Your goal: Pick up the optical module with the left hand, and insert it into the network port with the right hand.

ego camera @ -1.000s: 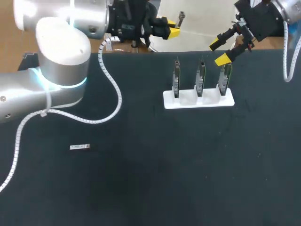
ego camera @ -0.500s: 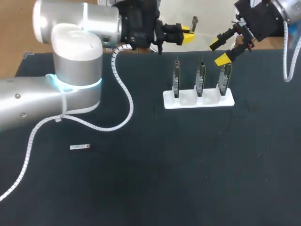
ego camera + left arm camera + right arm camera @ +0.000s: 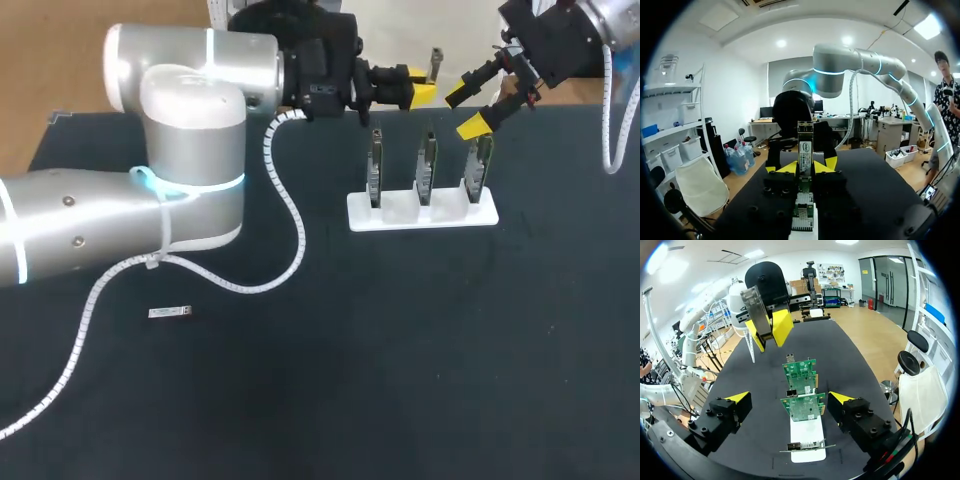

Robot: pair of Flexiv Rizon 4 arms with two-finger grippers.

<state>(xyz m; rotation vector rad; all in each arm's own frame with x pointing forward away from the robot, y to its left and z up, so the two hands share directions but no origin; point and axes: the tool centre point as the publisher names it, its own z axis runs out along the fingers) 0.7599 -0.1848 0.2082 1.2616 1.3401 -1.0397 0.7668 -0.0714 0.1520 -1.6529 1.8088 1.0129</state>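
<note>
Standing only a little apart, the yellow-tipped fingers (image 3: 826,164) of the left gripper (image 3: 420,95) held an optical module. Past them, its wrist view looked end-on along a row of cards. That gripper hung above the table at the 12 o'clock side of the white rack (image 3: 420,216), pointing toward 3 o'clock. The right gripper (image 3: 466,110) was empty, its fingers spread wide. It hovered over the rack's 1 o'clock corner, above the card at its 3 o'clock end (image 3: 481,165), near the left gripper but not touching it. The rack sat on the black table (image 3: 400,380), toward 1 o'clock from the table's middle. It held three green cards (image 3: 427,163) upright, one in each slot, side by side and apart from one another. A small metal network port (image 3: 789,359) showed at an edge of the card farthest ahead of the right gripper. Another optical module (image 3: 170,313) lay flat on the bare table toward 8 o'clock, well apart from the rack and from both grippers. The left arm (image 3: 190,180) came in from 9 o'clock, with a white spiral cable (image 3: 292,225) hanging from it over the table.
</note>
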